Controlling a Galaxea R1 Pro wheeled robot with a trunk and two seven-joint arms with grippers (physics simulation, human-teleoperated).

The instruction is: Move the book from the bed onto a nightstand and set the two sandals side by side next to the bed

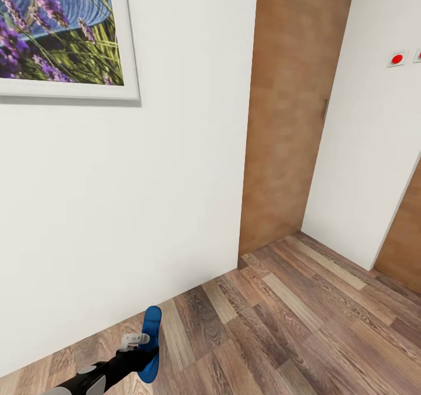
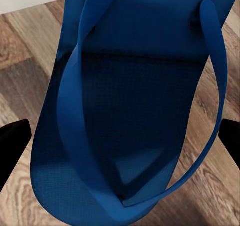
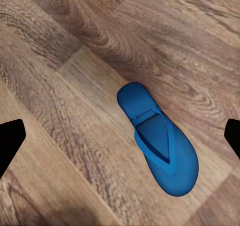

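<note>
One bright blue sandal (image 1: pixel 151 339) hangs edge-up above the wood floor at the lower left of the head view, with my left gripper (image 1: pixel 142 348) shut on it. In the left wrist view that sandal (image 2: pixel 135 85) spans the gap between the two black fingertips (image 2: pixel 12 146), its thong straps facing the camera. The other sandal (image 3: pixel 160 141) lies flat on the floor planks, strap side up, below my right gripper (image 3: pixel 123 133), which is open and apart from it. The book, the bed and the nightstand are out of view.
A white wall (image 1: pixel 146 196) with a lavender picture (image 1: pixel 58 27) stands close ahead. A brown wooden door (image 1: pixel 289 108) sits in the corner, and another wall (image 1: pixel 368 149) with red switches (image 1: pixel 397 59) is on the right. Wood-plank floor (image 1: pixel 304 331) stretches right.
</note>
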